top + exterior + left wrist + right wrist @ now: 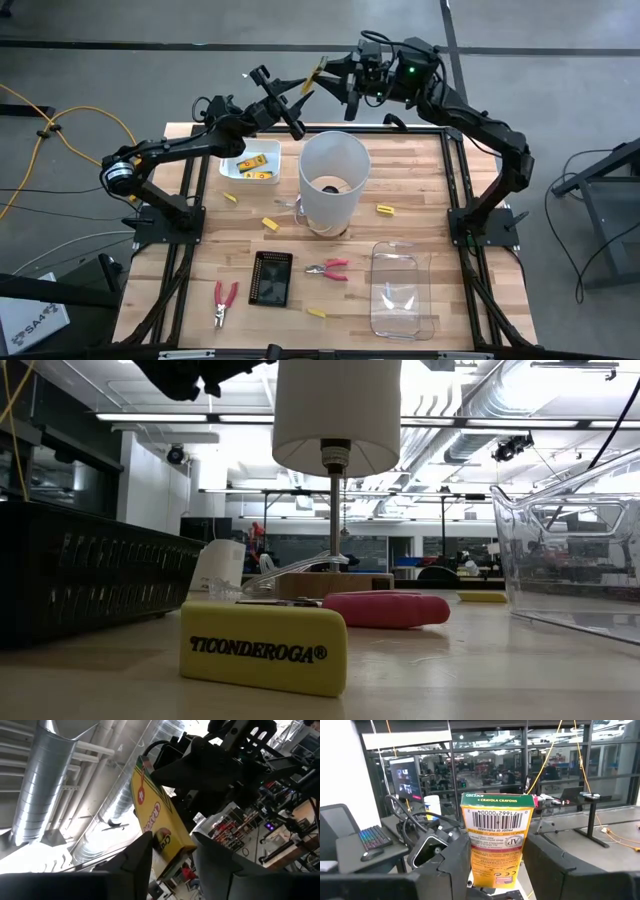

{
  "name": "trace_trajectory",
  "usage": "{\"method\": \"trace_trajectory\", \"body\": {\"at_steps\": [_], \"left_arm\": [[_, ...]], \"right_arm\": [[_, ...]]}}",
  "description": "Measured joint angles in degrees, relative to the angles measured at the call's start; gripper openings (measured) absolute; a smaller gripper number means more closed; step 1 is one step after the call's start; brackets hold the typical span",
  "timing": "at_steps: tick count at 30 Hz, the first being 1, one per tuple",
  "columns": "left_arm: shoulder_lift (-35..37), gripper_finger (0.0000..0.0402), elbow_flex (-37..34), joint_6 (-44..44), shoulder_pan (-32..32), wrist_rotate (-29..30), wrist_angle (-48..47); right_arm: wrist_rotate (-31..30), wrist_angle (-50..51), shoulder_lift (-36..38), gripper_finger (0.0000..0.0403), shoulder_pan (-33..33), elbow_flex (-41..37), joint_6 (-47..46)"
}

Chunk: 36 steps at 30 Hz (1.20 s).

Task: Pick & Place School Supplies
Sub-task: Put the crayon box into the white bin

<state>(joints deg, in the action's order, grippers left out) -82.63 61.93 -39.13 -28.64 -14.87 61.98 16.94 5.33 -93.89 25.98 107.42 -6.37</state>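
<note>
Right claw [322, 78] clamped on a Crayola crayon box [496, 842], raised beyond the table's [420, 210] far edge. Left claw [303, 100] spread, fingers [137, 857] either side of the same box, contact hard to judge. Box barely a yellow sliver from above; barcode and label legible only from the wrist views. Low view cut off above, showing neither claw clearly, just a Ticonderoga eraser [264, 645] close up and pink-handled pliers [385, 609] behind. Second pliers [224, 303], white bin [250, 163] with crayon boxes seen only from above.

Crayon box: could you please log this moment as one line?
crayon box: held above the table | right gripper: shut on it | left gripper: open, fingers either side of box
</note>
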Motion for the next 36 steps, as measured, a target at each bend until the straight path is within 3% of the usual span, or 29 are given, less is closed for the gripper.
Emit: {"method": "trace_trajectory", "body": {"at_steps": [13, 36], "left_arm": [[0.0, 0.0066, 0.0, 1.5, 0.0, 0.0, 0.1], [0.0, 0.0062, 0.0, 1.0, 1.1, 3.0, 0.9]], "right_arm": [[-0.1, 0.0, 0.0, 0.0159, 0.0, 0.0, 0.0], [-0.1, 2.3, 0.0, 0.0159, 0.0, 0.1, 0.3]]}}
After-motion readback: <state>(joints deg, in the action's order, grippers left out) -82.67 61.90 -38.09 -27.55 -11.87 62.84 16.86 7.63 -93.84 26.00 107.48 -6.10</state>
